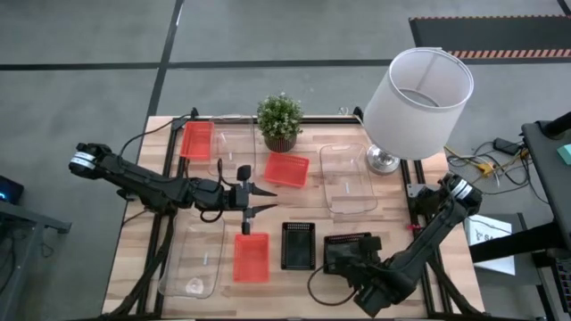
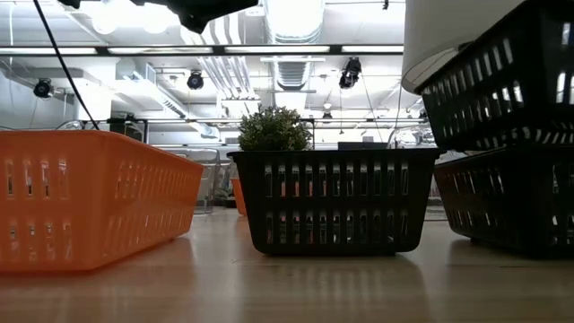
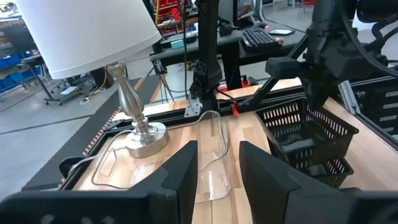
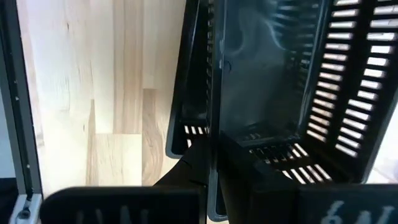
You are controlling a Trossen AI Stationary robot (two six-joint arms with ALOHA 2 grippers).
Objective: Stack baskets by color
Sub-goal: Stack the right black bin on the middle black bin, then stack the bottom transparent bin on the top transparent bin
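Workshop butcher-block table (image 1: 134, 259) under ceiling lights, right gripper (image 1: 350, 259) clamped on a black basket (image 1: 348, 242) at the near edge, left gripper (image 1: 263, 200) parted mid-table, red baskets (image 1: 251, 257) and clear trays (image 1: 347, 177) scattered, lamp (image 1: 413, 100) and plant (image 1: 279, 120) at the far side.

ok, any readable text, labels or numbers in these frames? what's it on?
No text can be read for certain.
Right wrist view: pale marks on the right gripper's housing, cut off at the frame edge, unreadable.
High view: a printed sheet right of the table, too small to read.
Baskets, lamp and plant: no labels visible.
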